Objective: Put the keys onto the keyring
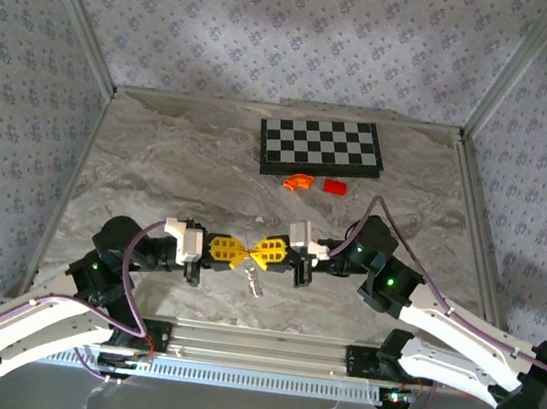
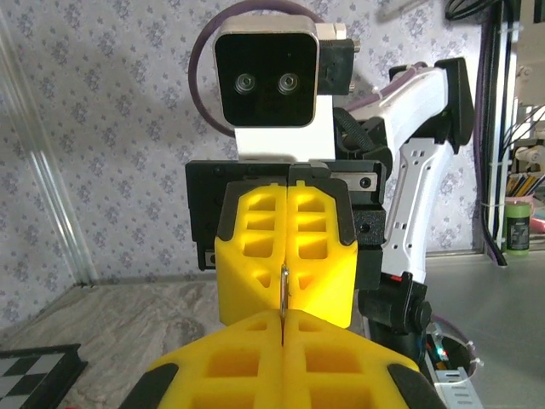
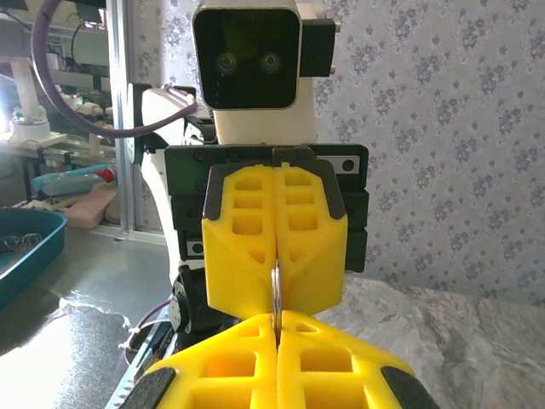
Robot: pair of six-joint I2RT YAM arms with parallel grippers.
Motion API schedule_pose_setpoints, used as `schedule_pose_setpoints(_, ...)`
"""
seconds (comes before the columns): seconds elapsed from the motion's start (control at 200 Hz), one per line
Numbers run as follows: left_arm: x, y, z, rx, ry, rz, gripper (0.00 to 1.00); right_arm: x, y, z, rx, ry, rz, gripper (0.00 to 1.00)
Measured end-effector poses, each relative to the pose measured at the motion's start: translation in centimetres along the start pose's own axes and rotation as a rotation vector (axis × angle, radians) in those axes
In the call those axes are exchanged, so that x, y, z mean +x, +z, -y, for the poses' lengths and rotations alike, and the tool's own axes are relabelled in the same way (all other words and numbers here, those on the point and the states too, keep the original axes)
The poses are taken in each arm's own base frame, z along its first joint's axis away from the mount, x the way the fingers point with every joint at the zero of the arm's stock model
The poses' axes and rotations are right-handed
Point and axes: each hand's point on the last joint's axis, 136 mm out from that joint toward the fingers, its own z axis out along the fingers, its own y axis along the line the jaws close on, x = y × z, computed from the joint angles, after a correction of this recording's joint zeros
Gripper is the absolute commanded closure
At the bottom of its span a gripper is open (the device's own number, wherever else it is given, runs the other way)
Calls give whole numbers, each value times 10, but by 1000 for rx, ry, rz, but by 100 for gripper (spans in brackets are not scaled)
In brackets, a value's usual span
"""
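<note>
Yellow fingers (image 1: 225, 250) on the left gripper (image 1: 240, 252) meet the yellow tips of the right gripper (image 1: 259, 251) nose to nose. This is high over the near part of the gray marble table (image 1: 157, 169), in the middle between the two arms. Both grippers are pinched tight. Each one has its two fingers pressed flat together.

Between the tips sits a thin silvery bit of metal, seen from its edge. It is part of the keyring (image 1: 251, 280). Both grippers nip it, one from each side. From above, small shiny metal bits hang down just under the spot where the tips meet. They are too small to tell which bit is chain and which bit is key.

The left wrist camera looks over the left gripper (image 2: 283, 328) at the bottom. It sees the right gripper (image 2: 286, 256) facing it, with the thin metal keyring (image 2: 284, 285) standing up in the crack between the fingers. A corner of the black-and-white chessboard (image 2: 34, 371) shows low on the left.

The right wrist camera sees the same thing from the other side. The right gripper (image 3: 277, 328) is at the bottom, the left gripper (image 3: 275, 256) faces it, and the keyring (image 3: 275, 294) is a thin shiny line between them.

At the far side of the table lies the chessboard (image 1: 321, 147). Just in front of it are an orange curved piece (image 1: 299, 182) and a red block (image 1: 333, 186), side by side and well apart from the grippers.
</note>
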Motion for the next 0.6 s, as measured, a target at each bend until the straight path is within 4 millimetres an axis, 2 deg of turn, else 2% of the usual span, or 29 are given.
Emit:
schedule_pose_setpoints(0.155, 10, -2, -5, -32, -3, -43, 100, 6, 1, 3, 21, -1, -23, 59)
schedule_pose_setpoints(0.235, 14, -4, -9, -66, -2, -62, 100, 10, 2, 4, 31, 1, -41, 51)
schedule_pose_setpoints(0.425, 24, -13, -15, -124, 8, -109, 100, 23, 1, 9, 74, -9, -102, 48)
schedule_pose_setpoints(0.6, 32, -20, -15, -141, 19, -152, 100, 27, -2, 11, 99, -29, -141, 50)
